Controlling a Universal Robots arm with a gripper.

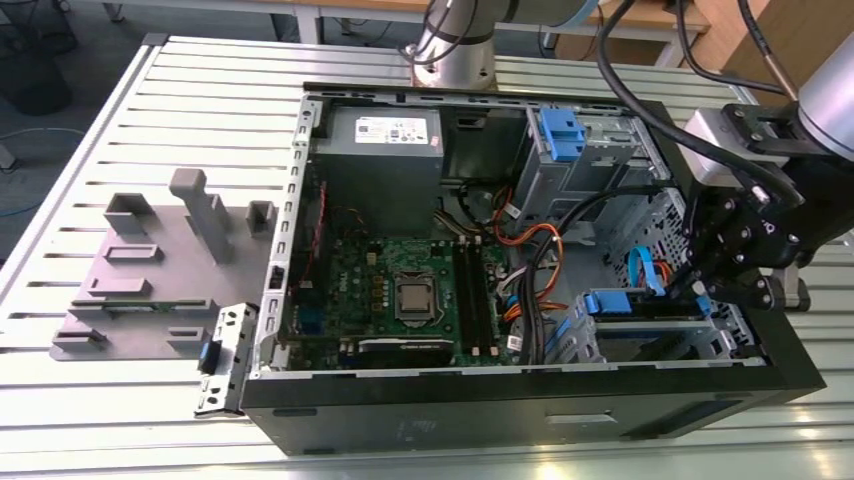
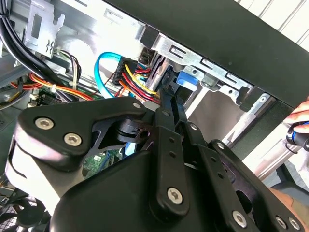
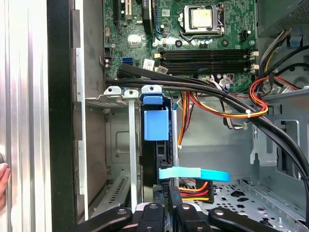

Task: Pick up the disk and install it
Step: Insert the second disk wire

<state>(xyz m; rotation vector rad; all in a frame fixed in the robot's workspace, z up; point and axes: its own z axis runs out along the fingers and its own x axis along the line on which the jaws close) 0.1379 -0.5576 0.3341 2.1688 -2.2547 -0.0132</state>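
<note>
While the black linkage hand (image 1: 721, 285) hangs at the exterior view's lower right inside the open black computer case (image 1: 534, 405), the black disk with blue handle (image 3: 156, 124) stands slotted in its bay straight ahead, long axis toward the hand, whose grip I cannot tell.

The computer case (image 1: 534, 400) is lying at the frame's centre on the counter (image 1: 107, 120); the disk (image 1: 617, 305) is sitting in its lower-right bay, the gripper (image 1: 694, 292) just right of it.
</note>
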